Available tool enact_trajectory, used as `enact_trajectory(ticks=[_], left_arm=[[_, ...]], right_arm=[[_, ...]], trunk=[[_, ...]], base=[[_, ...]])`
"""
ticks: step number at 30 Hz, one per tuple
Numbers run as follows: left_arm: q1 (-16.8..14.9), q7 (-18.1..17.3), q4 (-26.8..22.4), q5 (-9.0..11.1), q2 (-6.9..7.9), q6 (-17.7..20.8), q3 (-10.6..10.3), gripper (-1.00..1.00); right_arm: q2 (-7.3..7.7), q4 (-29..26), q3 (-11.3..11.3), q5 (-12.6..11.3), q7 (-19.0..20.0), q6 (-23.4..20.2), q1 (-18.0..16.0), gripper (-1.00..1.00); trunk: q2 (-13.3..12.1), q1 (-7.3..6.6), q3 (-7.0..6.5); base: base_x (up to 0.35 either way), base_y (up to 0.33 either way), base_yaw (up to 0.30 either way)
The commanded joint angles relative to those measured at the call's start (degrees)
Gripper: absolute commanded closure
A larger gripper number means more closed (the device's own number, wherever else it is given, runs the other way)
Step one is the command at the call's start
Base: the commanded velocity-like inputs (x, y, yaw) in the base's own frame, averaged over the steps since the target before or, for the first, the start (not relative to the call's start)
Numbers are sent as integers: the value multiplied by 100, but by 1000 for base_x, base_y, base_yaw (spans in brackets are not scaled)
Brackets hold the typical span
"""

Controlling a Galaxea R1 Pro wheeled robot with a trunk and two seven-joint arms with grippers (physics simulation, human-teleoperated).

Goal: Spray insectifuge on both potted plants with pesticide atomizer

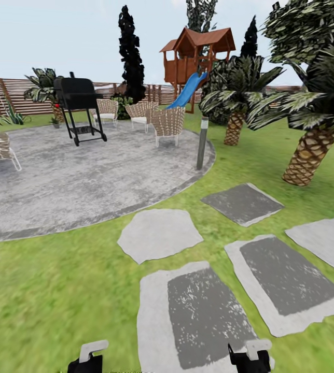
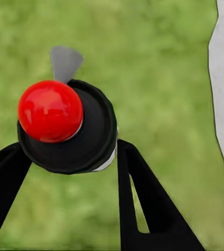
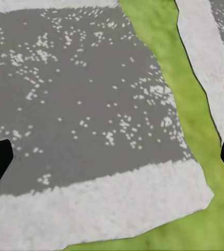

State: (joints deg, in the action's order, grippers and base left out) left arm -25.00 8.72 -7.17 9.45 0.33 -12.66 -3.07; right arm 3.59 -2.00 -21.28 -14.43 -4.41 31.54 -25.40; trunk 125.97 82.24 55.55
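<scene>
Low at the left, the left gripper (image 2: 70, 149) closes its two black fingers on either side of a round black body with a red knob, a white rim and a grey tab. I take this for the pesticide atomizer (image 2: 85, 130) seen end-on, held over lawn (image 2: 164, 78). It looks small, light and rigid, with smooth, likely slippery sides, so the body is the part to hold, leaving the head free. The right gripper (image 3: 112, 157) hangs wide open and empty above a grey stepping stone (image 3: 80, 104). Farther off, the round patio (image 1: 84, 176) carries a black grill (image 1: 79, 98) and wicker chairs (image 1: 168, 123), with a bollard lamp (image 1: 202, 142) at its edge and palms (image 1: 307, 155) on the lawn. I can make out one small potted plant, left of the grill.
</scene>
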Motion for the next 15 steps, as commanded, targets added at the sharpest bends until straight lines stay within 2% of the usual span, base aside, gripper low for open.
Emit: enact_trajectory(ticks=[1,5,15], left_arm=[[-4,15,5,49,1,-18,-35,100],[-4,14,9,49,2,-15,-35,100],[-4,16,14,49,11,-12,-35,100]], right_arm=[[-3,-2,-51,-33,-25,10,0,-100],[-7,-2,-51,-26,-25,10,0,-100],[-7,-1,-51,-24,-23,10,0,-100]], trunk=[[2,-1,8],[2,-1,21],[2,-1,55]], base=[[40,0,276],[190,0,276],[332,0,276]])
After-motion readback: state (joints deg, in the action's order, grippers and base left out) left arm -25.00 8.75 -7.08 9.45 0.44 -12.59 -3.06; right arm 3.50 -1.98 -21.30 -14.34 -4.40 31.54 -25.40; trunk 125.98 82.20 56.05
